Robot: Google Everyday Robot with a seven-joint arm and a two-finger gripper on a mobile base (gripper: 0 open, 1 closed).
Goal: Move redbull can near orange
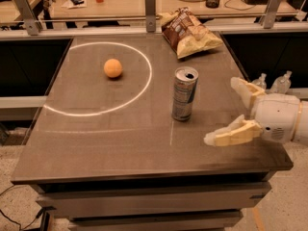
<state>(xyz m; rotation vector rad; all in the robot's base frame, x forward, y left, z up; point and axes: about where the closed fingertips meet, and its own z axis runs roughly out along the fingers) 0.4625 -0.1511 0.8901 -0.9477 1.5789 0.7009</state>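
Now the redbull can (pixel 185 94) stands upright right of the middle of the counter (pixel 96 138), well apart from the orange (pixel 113 68) toward the far-left corner. The gripper (pixel 221 111) hangs over the right edge, jaws spread, empty.

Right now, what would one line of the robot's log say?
pincer: open, empty, right of can | tall silver-and-blue drink can: upright, not gripped | small round orange: inside white circle, apart from can

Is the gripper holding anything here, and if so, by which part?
Nothing is held. The gripper is open, to the right of the redbull can and not touching it.
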